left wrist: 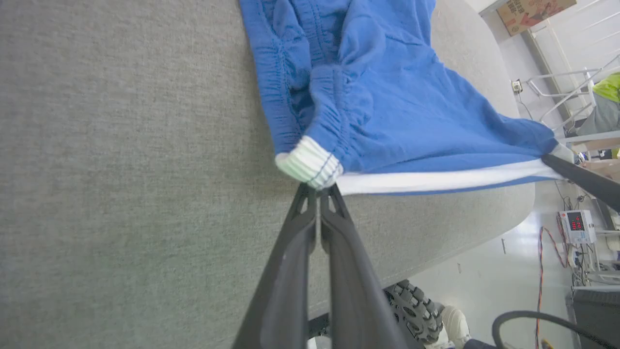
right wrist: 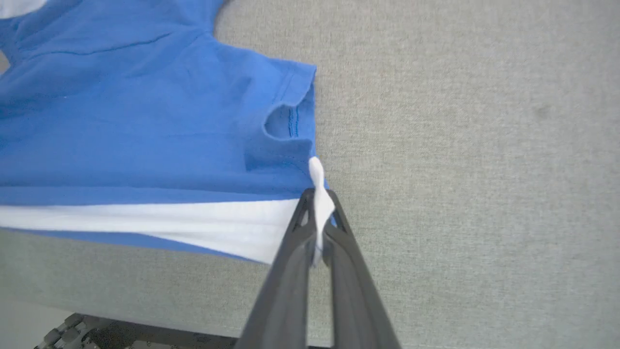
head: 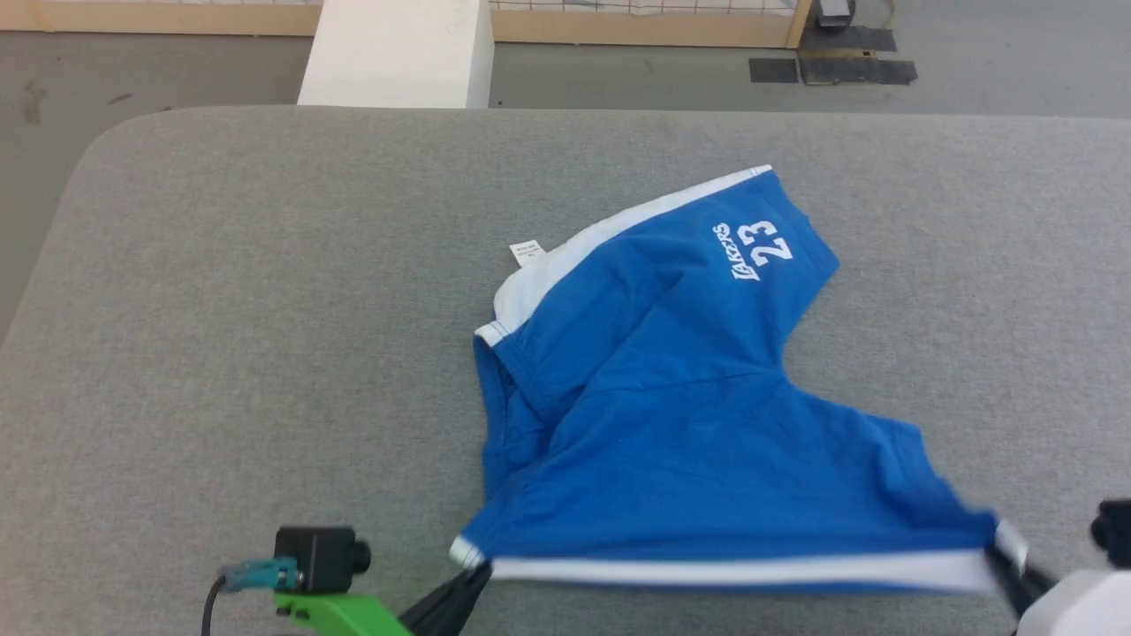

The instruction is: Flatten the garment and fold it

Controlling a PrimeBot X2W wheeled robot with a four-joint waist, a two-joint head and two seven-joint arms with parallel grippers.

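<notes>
Shorts (head: pixel 671 415), bright blue, lie on the grey worktop (head: pixel 265 309). Their white-trimmed edge is stretched taut between the left end effector (left wrist: pixel 317 190) and the right end effector (right wrist: pixel 317 201), each clamped on 1 corner. Beyond the fingertips the cloth is rumpled. Flattening looks part-done, with no fold yet.

You can read "LAKERS" and "23" in white on the blue shorts (head: pixel 689 415); their small white label (head: pixel 527 253) stays illegible.
</notes>
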